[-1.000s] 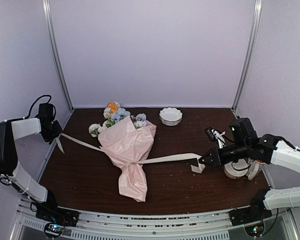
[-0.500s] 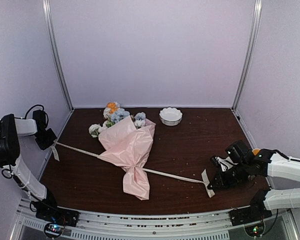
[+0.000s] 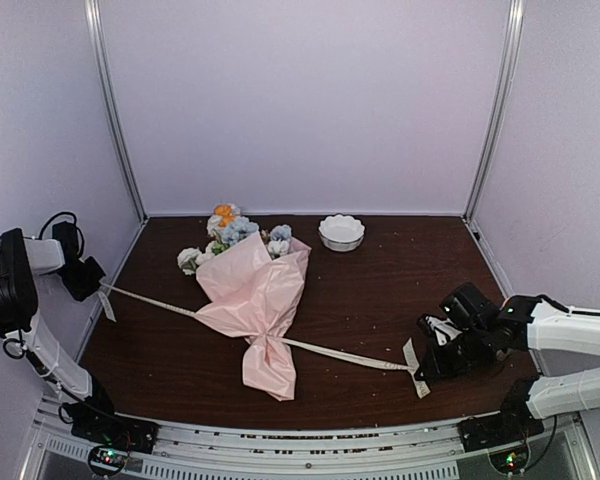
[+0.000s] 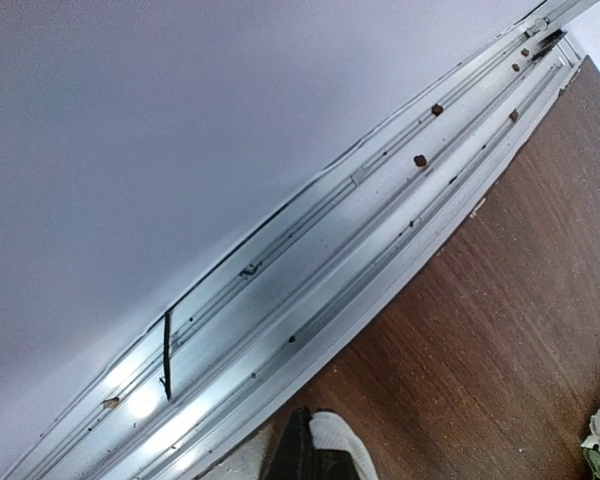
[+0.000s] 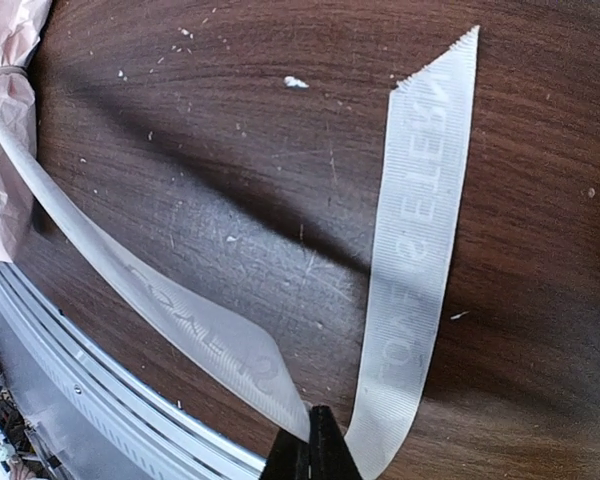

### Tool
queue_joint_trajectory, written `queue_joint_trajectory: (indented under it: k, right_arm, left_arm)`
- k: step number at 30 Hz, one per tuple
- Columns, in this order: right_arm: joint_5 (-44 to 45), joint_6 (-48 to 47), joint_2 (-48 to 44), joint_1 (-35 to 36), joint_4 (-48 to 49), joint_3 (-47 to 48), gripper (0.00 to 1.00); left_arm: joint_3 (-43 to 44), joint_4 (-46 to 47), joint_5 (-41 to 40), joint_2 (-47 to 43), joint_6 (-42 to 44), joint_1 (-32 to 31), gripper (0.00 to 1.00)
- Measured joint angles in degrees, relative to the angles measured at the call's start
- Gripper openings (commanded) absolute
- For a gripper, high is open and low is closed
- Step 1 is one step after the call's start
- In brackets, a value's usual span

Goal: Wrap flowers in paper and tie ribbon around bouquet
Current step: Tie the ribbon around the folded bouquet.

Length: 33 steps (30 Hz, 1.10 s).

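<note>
Top external view is showing the bouquet (image 3: 258,310) lying on the dark brown table (image 3: 400,270), a little left of the middle. The flowers (image 3: 235,232) are pointing toward 11 o'clock and the twisted tail of the pale pink paper (image 3: 268,372) is pointing toward 6 o'clock. The cream ribbon (image 3: 150,299) is circling the paper where it is pinched in, and its two ends are stretching out in a nearly straight line, one toward 9 o'clock and the other toward 4 o'clock. The left claw (image 3: 90,285) is hanging out past the left edge of the table with its fingers pressed together on the 9 o'clock end, and a short tail is dangling just below it. The right claw (image 3: 420,365) is sitting low over the table at 4 o'clock, likewise clamped tight on the other end, with a short tail lying flat beside it. A small white scalloped bowl (image 3: 341,232) is standing at the back of the table, toward 1 o'clock from the bouquet and well apart from it. Left wrist view is looking along the metal rail (image 4: 360,250) at the table's edge, with a bit of white ribbon (image 4: 340,440) showing beside the closed dark fingers (image 4: 298,450). Right wrist view is showing the ribbon (image 5: 420,200) folding through the closed fingertips (image 5: 315,445), one lettered end lying flat on the wood and the other leading off to the paper (image 5: 5,120) at 10 o'clock.
</note>
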Motion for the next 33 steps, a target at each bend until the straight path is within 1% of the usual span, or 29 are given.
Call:
queue_joint_trajectory:
  k: [4,7,10,14,18,21,25,29,33]
  right_arm:
    - [0.3,-0.1,0.0,-1.0,-0.2,0.7,0.00]
    - [0.4,-1.6,1.0,-0.7,-3.0,5.4,0.00]
    - [-0.5,-4.7,3.8,0.4,-3.6,14.4,0.00]
    - [-4.5,-9.5,5.8,3.3,1.8,25.2,0.00]
    - [-9.8,-14.1,6.8,6.6,6.4,30.0,0.00]
    - [-13.8,-16.0,6.8,7.8,10.1,31.0,0.00]
    - [-15.9,-18.2,6.8,7.8,11.8,31.3,0.00]
    - [-16.7,-19.7,6.8,7.8,11.6,31.3,0.00]
    - [-16.3,-21.0,6.8,7.4,10.0,31.3,0.00]
  left_arm:
    - [0.0,-0.4,1.8,-0.5,0.6,0.3,0.00]
    - [0.1,0.5,0.1,-2.1,2.0,-2.4,0.00]
    - [0.9,2.3,-2.5,-5.3,3.8,-9.2,0.00]
    - [1.4,3.0,-2.7,-11.4,5.3,-19.3,0.00]
    - [1.5,2.1,-2.8,-18.1,6.8,-23.7,0.00]
    - [1.5,1.6,-3.4,-23.4,8.1,-25.7,0.00]
    - [2.8,-0.5,-5.1,-29.1,9.5,-26.7,0.00]
    - [3.4,-1.5,-7.6,-30.9,10.8,-26.7,0.00]
    - [3.4,-3.3,-10.5,-29.6,11.5,-26.7,0.00]
